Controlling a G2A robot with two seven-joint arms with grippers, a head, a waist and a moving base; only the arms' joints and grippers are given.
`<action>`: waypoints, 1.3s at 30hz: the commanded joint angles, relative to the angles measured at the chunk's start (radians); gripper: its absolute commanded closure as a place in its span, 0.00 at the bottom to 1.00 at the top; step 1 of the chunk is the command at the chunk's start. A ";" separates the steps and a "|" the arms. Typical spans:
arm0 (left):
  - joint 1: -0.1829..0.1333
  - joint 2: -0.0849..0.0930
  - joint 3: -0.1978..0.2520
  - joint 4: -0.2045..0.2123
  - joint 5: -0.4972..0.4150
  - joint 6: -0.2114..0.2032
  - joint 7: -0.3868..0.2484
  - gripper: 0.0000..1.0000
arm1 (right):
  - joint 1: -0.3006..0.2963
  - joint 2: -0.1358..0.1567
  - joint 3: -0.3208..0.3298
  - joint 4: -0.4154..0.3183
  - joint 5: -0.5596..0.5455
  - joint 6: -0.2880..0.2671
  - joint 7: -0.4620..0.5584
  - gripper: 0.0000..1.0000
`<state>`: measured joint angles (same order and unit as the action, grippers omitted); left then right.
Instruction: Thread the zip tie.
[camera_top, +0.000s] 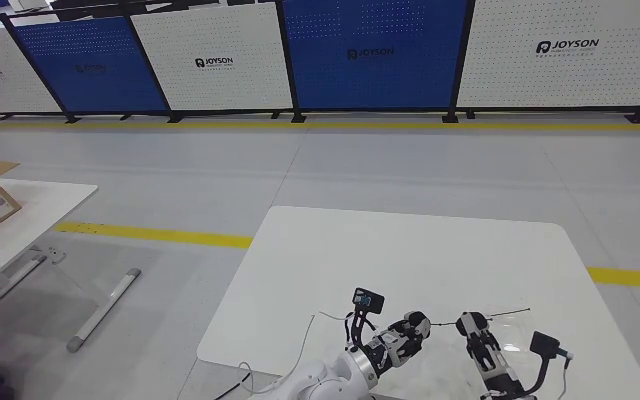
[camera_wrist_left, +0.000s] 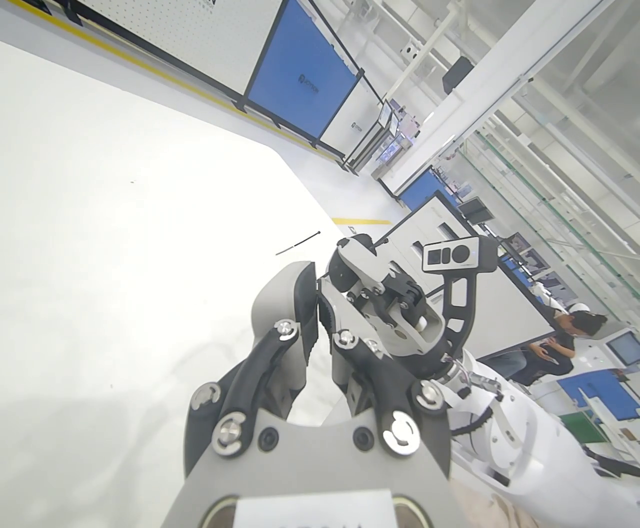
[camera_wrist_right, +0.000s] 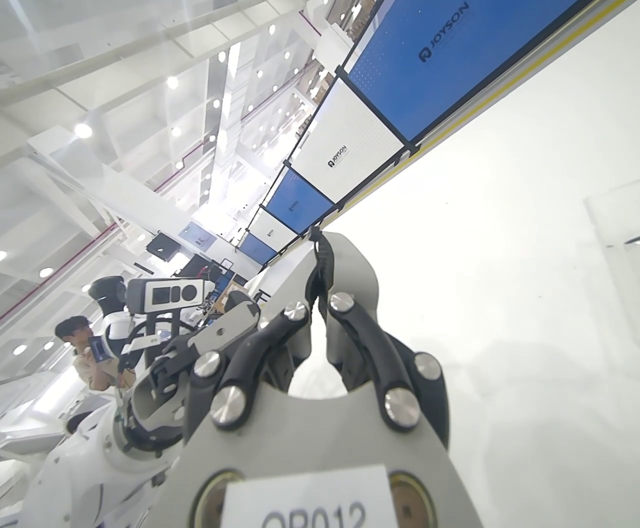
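Zip tie (camera_wrist_left: 298, 243), thin black plastic strip: clamping it in closed grey right gripper (camera_wrist_right: 316, 245). Hovering grey left gripper (camera_wrist_left: 316, 286) alongside, jaws together, grasp unclear.

you've got a white table (camera_top: 420, 250) w/ rounded corners, plain top. toward its right side a clear plastic piece (camera_wrist_right: 612, 220) lies flat, see-through, edges barely visible. a few tiny dark specks (camera_wrist_left: 132, 181) dot the surface.
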<state>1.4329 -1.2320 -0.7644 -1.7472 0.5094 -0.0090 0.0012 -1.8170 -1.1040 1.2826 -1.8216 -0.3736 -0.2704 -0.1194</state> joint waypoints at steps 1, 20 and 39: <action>0.000 0.000 0.000 0.000 0.000 0.000 0.000 1.00 | -0.005 -0.001 0.005 -0.002 0.005 -0.007 -0.001 1.00; 0.000 0.000 0.000 0.000 0.000 0.000 0.000 1.00 | -0.003 -0.012 0.014 -0.004 -0.018 0.000 0.035 1.00; 0.003 0.000 -0.003 0.003 -0.003 -0.007 -0.016 1.00 | -0.020 -0.022 0.041 -0.013 -0.014 -0.029 0.030 1.00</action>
<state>1.4351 -1.2320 -0.7679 -1.7427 0.5041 -0.0187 -0.0109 -1.8349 -1.1260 1.3209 -1.8338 -0.3880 -0.2993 -0.0907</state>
